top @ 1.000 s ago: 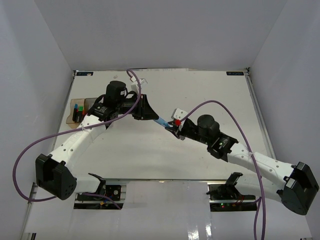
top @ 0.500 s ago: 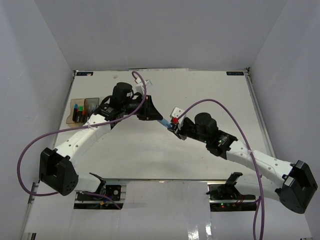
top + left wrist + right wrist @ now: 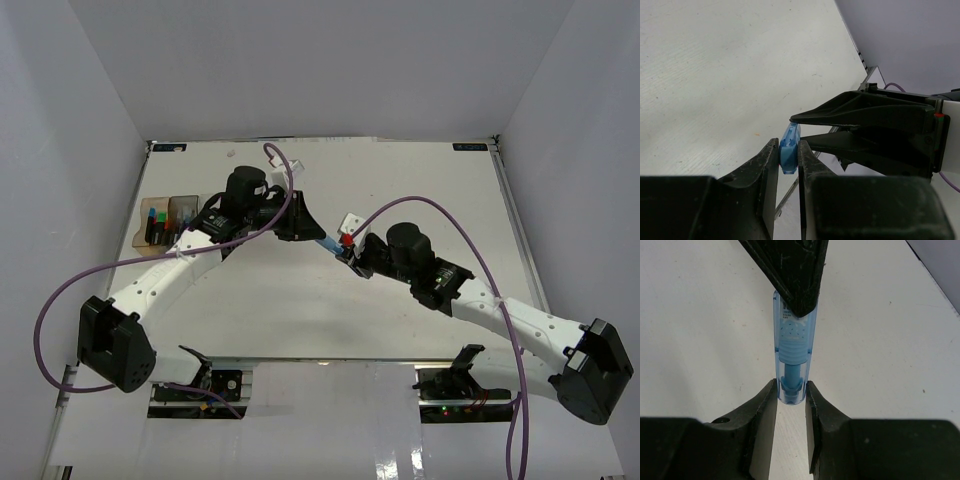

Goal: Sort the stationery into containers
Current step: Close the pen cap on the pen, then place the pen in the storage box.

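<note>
Grips 1 blue pen (image 3: 792, 350) at opposite ends with left fingers (image 3: 767, 165) and right fingers (image 3: 762, 410), both closed narrowly on it, above the surface (image 3: 400, 180); containers (image 3: 165, 220) side by side at left.

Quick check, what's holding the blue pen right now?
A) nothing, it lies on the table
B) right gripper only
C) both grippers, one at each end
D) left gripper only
C: in the left wrist view the left gripper pinches one end of the blue pen, and in the right wrist view the right gripper is clamped on the other end.
</note>
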Action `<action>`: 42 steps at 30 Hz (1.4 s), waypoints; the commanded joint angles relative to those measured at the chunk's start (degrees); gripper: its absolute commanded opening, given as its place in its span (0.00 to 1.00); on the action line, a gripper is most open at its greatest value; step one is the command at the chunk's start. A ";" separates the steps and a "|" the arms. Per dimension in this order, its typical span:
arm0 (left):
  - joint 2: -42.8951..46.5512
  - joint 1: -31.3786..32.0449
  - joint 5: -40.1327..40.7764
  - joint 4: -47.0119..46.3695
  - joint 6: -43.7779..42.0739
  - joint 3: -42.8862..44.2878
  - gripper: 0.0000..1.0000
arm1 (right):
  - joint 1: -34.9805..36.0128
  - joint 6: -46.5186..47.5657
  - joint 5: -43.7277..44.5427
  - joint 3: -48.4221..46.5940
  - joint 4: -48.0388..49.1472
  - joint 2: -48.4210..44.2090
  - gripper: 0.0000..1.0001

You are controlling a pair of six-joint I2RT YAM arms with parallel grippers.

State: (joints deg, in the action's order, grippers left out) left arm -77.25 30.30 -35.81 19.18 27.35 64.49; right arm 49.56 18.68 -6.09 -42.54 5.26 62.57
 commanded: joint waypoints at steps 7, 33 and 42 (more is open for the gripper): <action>-0.44 2.57 0.04 5.17 -2.22 5.20 0.12 | 1.24 0.48 -2.79 0.00 15.75 -3.68 0.38; 18.18 -15.53 44.31 -5.19 -3.54 -13.93 0.07 | 1.24 -7.51 0.02 10.63 8.10 -12.82 0.90; 19.87 -28.01 47.24 -21.18 3.75 -25.90 0.11 | 1.24 -9.10 -0.86 13.36 8.72 -14.93 0.90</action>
State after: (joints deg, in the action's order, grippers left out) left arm -56.75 4.64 9.72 6.94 27.57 39.72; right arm 50.65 10.76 -6.81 -29.41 12.43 49.58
